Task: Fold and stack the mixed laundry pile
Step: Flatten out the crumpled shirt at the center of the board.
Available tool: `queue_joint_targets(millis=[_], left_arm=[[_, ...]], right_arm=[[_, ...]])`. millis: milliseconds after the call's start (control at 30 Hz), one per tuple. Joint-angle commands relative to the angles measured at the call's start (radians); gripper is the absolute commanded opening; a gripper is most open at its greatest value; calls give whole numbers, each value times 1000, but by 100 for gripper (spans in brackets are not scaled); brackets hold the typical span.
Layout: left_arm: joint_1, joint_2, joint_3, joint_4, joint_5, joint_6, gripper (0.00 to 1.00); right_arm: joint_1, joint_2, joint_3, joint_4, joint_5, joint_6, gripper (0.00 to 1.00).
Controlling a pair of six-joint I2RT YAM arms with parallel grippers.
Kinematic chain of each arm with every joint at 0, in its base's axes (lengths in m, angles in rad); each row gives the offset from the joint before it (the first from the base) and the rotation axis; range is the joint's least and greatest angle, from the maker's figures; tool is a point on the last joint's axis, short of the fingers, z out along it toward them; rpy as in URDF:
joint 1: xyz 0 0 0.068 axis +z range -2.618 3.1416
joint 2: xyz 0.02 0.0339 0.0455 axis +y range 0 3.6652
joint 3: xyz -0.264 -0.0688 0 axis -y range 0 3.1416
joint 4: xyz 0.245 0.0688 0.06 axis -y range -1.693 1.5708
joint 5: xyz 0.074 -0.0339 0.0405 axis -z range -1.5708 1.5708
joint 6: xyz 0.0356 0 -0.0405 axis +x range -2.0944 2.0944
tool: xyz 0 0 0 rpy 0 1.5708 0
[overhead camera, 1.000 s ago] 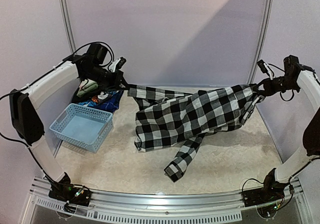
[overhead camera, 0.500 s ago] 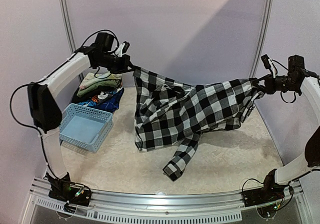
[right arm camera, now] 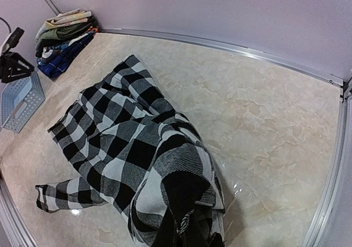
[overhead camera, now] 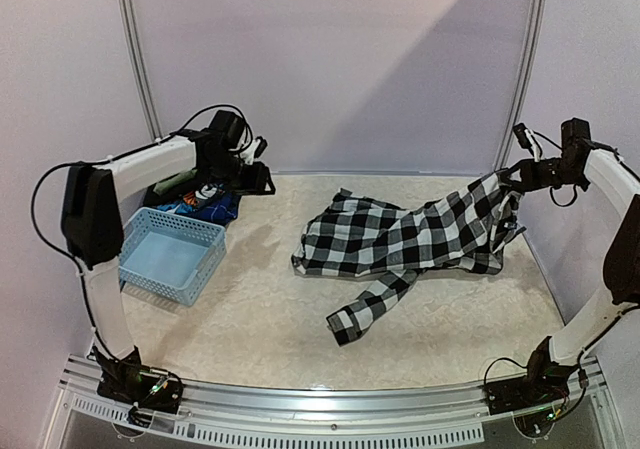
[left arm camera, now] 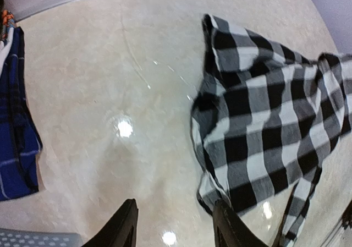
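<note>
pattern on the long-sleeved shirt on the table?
Black-and-white check. The shirt shows best in the right wrist view.

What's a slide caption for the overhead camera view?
Right end effector holds one end of the checked shirt off the table; left end effector hangs open near the folded stack.

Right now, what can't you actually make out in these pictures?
- Folded stack: in the top view the left arm lies across it, and in the right wrist view it is too small to count the pieces.
- Right gripper: in its own wrist view the fingertips are buried in the checked shirt.
- Dark blue piece: cut off by the left edge of the left wrist view.
</note>
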Motion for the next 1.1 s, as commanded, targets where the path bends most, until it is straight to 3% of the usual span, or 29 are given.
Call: queue_joint_targets(millis=[0, 133, 333, 433, 533, 633, 833, 900, 1000, 1067], left_arm=[[-67, -143, -165, 8, 24, 107, 47], [-100, -134, -261, 48, 143, 91, 49], [-163, 0, -206, 59, 189, 44, 53], [-197, 51, -172, 57, 170, 43, 58], [-211, 73, -165, 44, 128, 37, 59], [-213, 81, -175, 48, 112, 33, 59], [-213, 101, -186, 88, 120, 9, 57], [-213, 116, -177, 86, 108, 3, 55], [-212, 131, -175, 85, 85, -2, 49], [-211, 134, -178, 91, 88, -9, 46]], right_arm=[[-2, 9, -15, -12, 26, 2, 1], [-2, 31, -13, -32, 60, 2, 2], [-3, 72, 7, -121, 172, 9, 7], [-2, 126, 26, -213, 233, -2, 22], [-3, 180, 17, -271, 245, -29, 46], [-3, 192, -22, -266, 253, -40, 56], [-2, 206, -40, -234, 349, -11, 56], [-3, 207, -37, -231, 384, 5, 50], [-3, 204, -27, -234, 413, 17, 34], [-3, 198, -26, -241, 407, 18, 30]])
